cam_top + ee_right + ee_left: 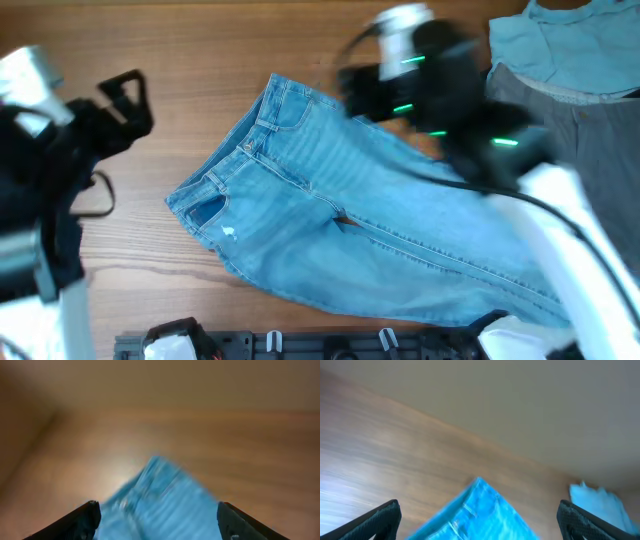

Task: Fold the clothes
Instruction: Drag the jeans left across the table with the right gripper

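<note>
Black fingers [382,520] of the left gripper [478,510] stand wide apart and grasp nothing. The overhead view places this gripper over bare wood, clear of the cloth on its left side. The fingers [80,521] of the right gripper [159,515] are likewise spread and unloaded. A corner of blue denim shows ahead of them in the right wrist view, which is blurred. Overhead, this gripper sits near the far corner of the waistband; whether it touches the fabric cannot be told.

Progress: no fold is evident. The jeans [330,200] lie opened out on the wooden table [200,50], set diagonally, waistband toward the upper left and legs running to the lower right. In my judgement the whole task remains: bringing one leg over the other, then folding along the length.

Condition of the garment: light blue denim, lying fairly flat with mild creasing. A pocket opening and a small pale worn spot show near the left hip. The leg ends pass beneath the right arm and cannot be inspected.

Adjacent items: grey trousers [590,130] and a pale teal shirt [560,40] lie at the right, beside the legs.
</note>
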Robot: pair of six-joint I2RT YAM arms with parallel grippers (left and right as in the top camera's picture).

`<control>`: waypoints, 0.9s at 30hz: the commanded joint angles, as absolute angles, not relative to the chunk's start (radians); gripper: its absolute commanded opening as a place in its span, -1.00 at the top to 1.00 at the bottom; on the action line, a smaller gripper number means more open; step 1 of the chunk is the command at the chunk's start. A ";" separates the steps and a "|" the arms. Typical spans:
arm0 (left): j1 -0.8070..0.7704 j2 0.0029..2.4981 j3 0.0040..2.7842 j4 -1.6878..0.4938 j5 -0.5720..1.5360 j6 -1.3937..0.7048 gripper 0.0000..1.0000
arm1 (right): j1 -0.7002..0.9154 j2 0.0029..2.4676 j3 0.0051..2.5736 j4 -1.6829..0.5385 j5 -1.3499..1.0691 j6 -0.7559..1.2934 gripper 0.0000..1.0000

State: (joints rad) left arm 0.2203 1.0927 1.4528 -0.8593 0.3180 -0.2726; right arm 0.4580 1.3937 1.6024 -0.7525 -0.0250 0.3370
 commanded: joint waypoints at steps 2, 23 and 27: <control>0.039 1.369 1.462 -0.854 0.348 -0.093 -0.98 | 0.303 1.224 1.642 -0.783 -0.114 0.405 -0.60; -0.124 2.171 1.459 -0.292 0.352 0.284 -0.46 | 0.282 1.220 1.642 -1.086 -0.113 0.475 -0.62; -0.125 2.204 1.459 -0.315 0.408 0.281 -0.08 | 0.282 1.220 1.642 -1.101 -0.113 0.474 -0.62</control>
State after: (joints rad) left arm -0.1188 2.1738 1.4590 -0.3065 0.3573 0.2672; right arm 0.2840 1.2137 1.6386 -1.0912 -0.0978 0.4603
